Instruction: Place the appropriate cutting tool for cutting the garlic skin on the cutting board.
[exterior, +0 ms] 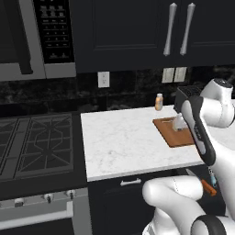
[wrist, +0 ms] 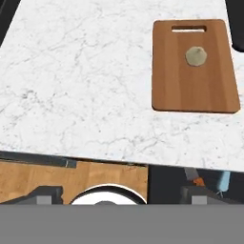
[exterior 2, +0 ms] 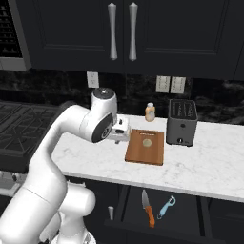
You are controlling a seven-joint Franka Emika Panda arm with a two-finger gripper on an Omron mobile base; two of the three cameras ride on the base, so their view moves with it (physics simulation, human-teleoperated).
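1. The garlic [wrist: 196,56] lies on the cutting board [wrist: 190,90], near its handle slot.
2. The knife [exterior 2: 147,206] lies in the open drawer [exterior 2: 190,224] below the board – beside a blue-handled peeler [exterior 2: 166,208].
3. The gripper [exterior 2: 125,132] hovers left of the board; whether its fingers are apart cannot be told.
4. Remaining – grasp the peeler, lift it, set it on the board.

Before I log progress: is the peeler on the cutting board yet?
No, the peeler lies in the open drawer below the counter, while the cutting board holds just the garlic.
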